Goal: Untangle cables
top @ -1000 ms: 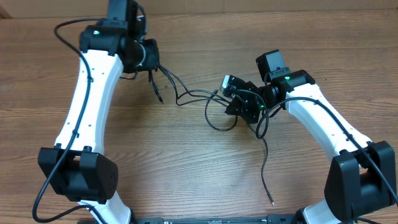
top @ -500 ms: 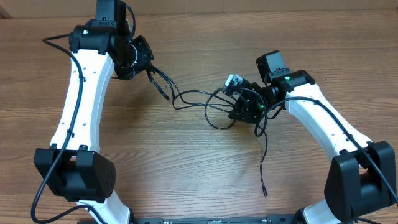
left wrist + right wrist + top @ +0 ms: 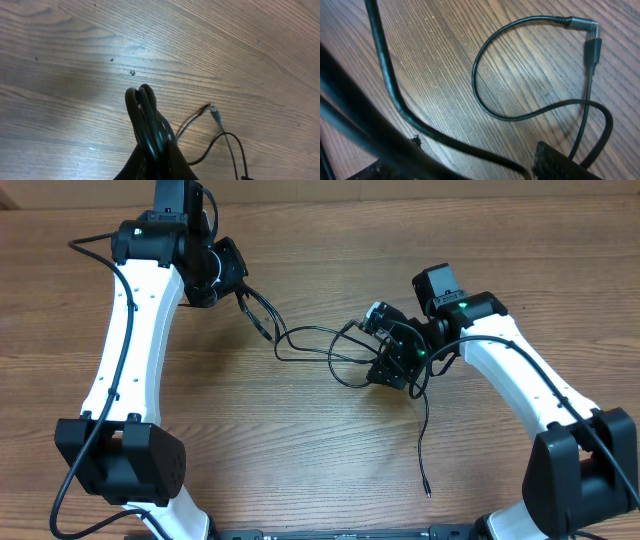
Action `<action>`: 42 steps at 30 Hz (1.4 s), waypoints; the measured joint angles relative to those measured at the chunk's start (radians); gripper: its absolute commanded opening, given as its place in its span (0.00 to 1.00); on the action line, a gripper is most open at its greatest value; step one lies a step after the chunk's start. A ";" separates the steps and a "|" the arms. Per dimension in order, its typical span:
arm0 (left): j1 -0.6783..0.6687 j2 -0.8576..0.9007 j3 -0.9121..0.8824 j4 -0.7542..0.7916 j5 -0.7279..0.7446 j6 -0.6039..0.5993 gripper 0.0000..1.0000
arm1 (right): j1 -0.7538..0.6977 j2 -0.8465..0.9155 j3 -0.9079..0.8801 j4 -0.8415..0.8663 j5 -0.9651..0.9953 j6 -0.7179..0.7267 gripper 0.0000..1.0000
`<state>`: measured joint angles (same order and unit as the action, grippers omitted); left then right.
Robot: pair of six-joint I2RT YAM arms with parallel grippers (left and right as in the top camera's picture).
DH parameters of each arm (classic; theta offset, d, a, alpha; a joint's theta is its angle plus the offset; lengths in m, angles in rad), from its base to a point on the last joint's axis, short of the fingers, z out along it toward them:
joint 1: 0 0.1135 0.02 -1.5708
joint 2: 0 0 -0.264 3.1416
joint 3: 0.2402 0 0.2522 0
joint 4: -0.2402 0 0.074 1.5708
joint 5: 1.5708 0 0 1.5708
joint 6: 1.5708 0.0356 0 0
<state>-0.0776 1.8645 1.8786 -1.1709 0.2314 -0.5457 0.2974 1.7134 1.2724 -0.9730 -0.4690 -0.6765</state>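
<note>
the worry is a tug-of-war. my left claw (image 3: 240,288) is clamped tight on a doubled-over bunch of the thin black rubbery cables (image 3: 145,117). my right claw (image 3: 378,350) stands with its jaws apart, gripping nothing that i can see, though a strand lies across the gap. if i draw the left claw away from the right claw now, the loops just beside the right claw could cinch into a harder knot instead of sliding free. they could also snag on its spread fingers and drag. closing the right claw on more than one strand would pin the tangle together. the small silvery metal plug (image 3: 582,24), just beside the right claw, looks likeliest to catch inside a loop.

the cords are slim, round, smooth and springy, holding soft open curves. they run from the left claw to the right claw, and one loose tail trails away from the right claw toward the arm bases. the brown wood-grain table (image 3: 300,450) is flat, matt and finely lined, so i expect cords to slide easily on it.
</note>
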 measured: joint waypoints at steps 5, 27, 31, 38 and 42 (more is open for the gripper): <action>0.000 0.000 0.000 0.005 0.000 0.043 0.04 | 0.000 -0.070 0.048 -0.045 0.002 0.013 0.87; 0.003 0.000 0.001 0.119 0.813 0.761 0.04 | 0.000 -0.433 0.120 0.031 0.002 0.229 1.00; 0.003 0.000 0.003 0.056 0.977 0.906 0.04 | 0.000 -0.441 0.120 0.046 0.002 0.258 1.00; -0.001 0.000 0.008 -0.161 1.079 1.154 0.05 | 0.000 -0.441 0.120 0.090 0.002 0.276 1.00; -0.006 0.000 0.009 -0.274 1.088 1.278 0.05 | 0.000 -0.441 0.120 0.143 0.002 0.279 1.00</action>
<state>-0.0837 1.8645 1.8877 -1.4452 1.3190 0.7319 0.2970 1.2720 1.3922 -0.8295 -0.4675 -0.3973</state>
